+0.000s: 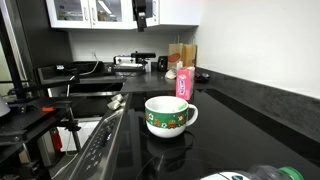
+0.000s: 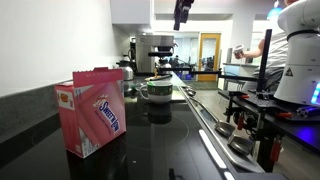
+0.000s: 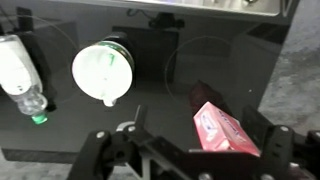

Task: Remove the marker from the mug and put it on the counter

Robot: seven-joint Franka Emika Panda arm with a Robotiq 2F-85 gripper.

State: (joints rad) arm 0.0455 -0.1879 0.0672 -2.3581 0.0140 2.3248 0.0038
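The white mug (image 1: 169, 116) with a green band stands on the glossy black counter (image 1: 240, 125). It also shows in an exterior view (image 2: 157, 89) and from above in the wrist view (image 3: 104, 71). I cannot make out the green marker in any view; only a faint greenish tint shows inside the mug. My gripper (image 1: 141, 15) hangs high above the counter, well above the mug, and is seen near the top of an exterior view (image 2: 181, 12). In the wrist view its fingers (image 3: 200, 142) are spread wide and hold nothing.
A pink box (image 1: 183, 82) stands upright just behind the mug, large in an exterior view (image 2: 92, 112) and below the jaws in the wrist view (image 3: 225, 128). A plastic bottle (image 3: 22, 75) lies near the mug. The stove (image 1: 98, 150) borders the counter. A person (image 2: 283, 40) stands beyond.
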